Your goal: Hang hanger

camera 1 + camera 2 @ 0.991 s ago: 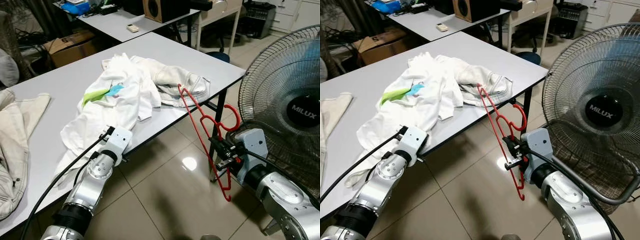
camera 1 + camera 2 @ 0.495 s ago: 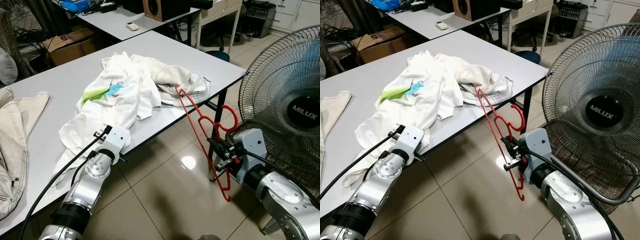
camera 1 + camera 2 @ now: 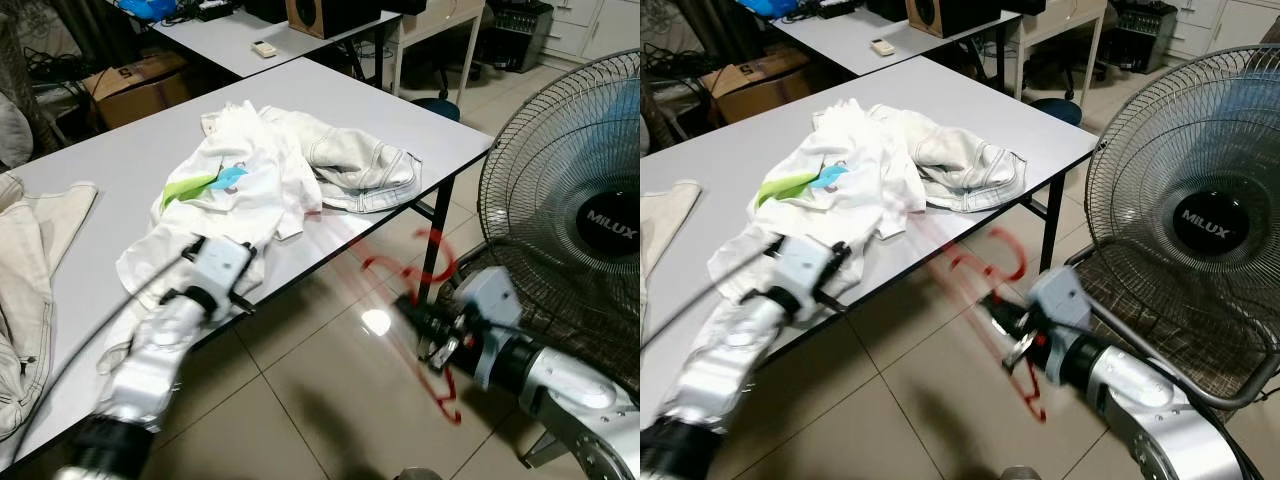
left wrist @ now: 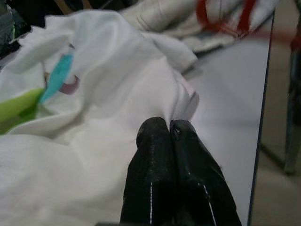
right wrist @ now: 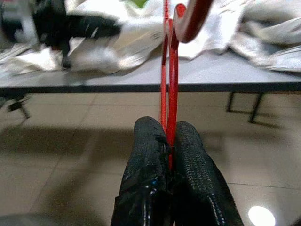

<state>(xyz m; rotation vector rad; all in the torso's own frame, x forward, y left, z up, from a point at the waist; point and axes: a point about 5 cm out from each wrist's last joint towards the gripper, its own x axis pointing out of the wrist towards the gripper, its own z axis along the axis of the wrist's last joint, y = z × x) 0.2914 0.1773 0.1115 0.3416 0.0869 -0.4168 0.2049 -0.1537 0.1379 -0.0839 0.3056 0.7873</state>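
Note:
A red hanger (image 3: 425,300) hangs blurred in the air just off the table's near right edge, over the floor. My right gripper (image 5: 168,129) is shut on its thin red bar, and the hook (image 5: 190,19) rises beyond the fingers. A crumpled white shirt (image 3: 240,190) with a green and blue print lies on the grey table (image 3: 120,160), with off-white trousers (image 3: 365,165) beside it. My left gripper (image 4: 162,125) is shut, its tips pressed against a fold of the shirt (image 4: 94,94) near the table's front edge.
A large standing fan (image 3: 585,215) is close on the right, behind my right arm. Another pale garment (image 3: 30,260) lies at the table's left end. Tiled floor (image 3: 330,380) lies open in front of the table. A second table (image 3: 250,40) stands behind.
The hanger's upper end has come off the trousers on the table and dropped lower, now blurred with the right arm. The left arm has lifted.

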